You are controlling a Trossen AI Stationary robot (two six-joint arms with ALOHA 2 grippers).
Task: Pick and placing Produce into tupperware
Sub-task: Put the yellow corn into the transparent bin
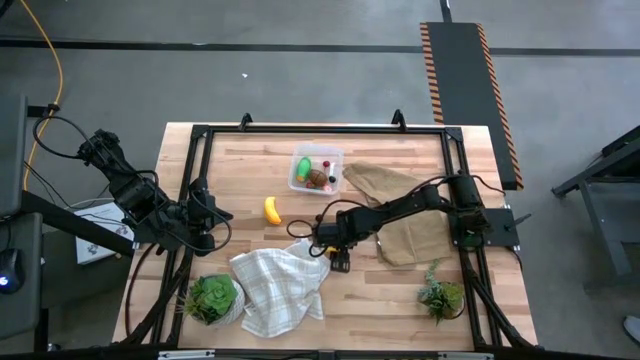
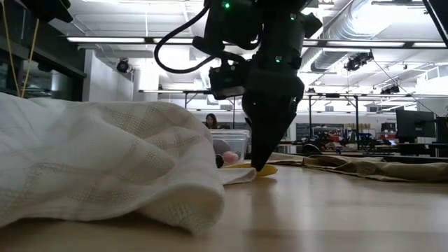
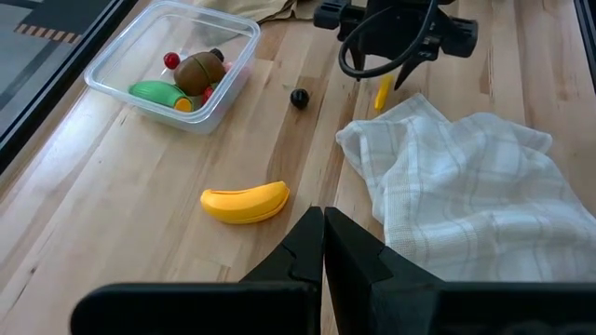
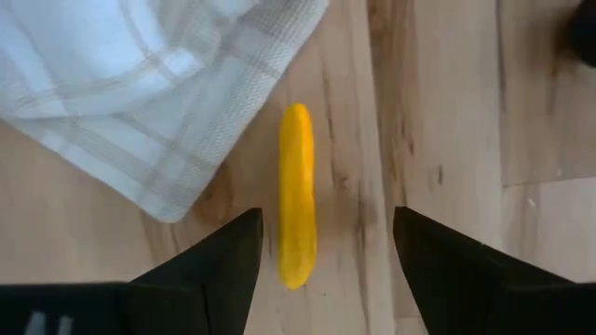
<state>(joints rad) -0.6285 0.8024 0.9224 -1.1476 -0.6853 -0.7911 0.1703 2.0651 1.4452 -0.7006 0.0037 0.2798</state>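
**Right hand spread over small yellow piece; left hand parked, pressed together**

White checked cloth (image 2: 105,161) fills the near foreground of the low view, rumpled on the wooden worktop (image 1: 380,290).

Right arm: reaches from the right side across the worktop middle, forearm passing over a tan cloth (image 1: 400,215). Wrist bent down, right hand (image 4: 321,247) pointing steeply at the boards. Fingers (image 4: 233,265) spread wide, one either side of a small yellow piece (image 4: 296,195). Piece lies flat on bare wood, just beside the checked cloth's edge, between the fingers but touching neither. Low view shows the fingertips down close to the worktop, right by the piece.

Left arm: at the left edge of the worktop, folded back. Left hand (image 3: 323,244) pressed together, holding nothing, aimed across the boards toward the banana.

Produce:
- Yellow banana (image 3: 245,201) loose on the wood, between the left hand and the tupperware.
- Dark berry (image 3: 299,98) loose, near the tupperware.
- Clear tupperware (image 3: 112,88) toward the far edge, holding a green piece (image 3: 156,91), a brown kiwi-like oval (image 3: 199,70) and a red berry (image 3: 171,60).

Two potted plants, one at the near left (image 1: 212,297), one at the near right (image 1: 441,295).
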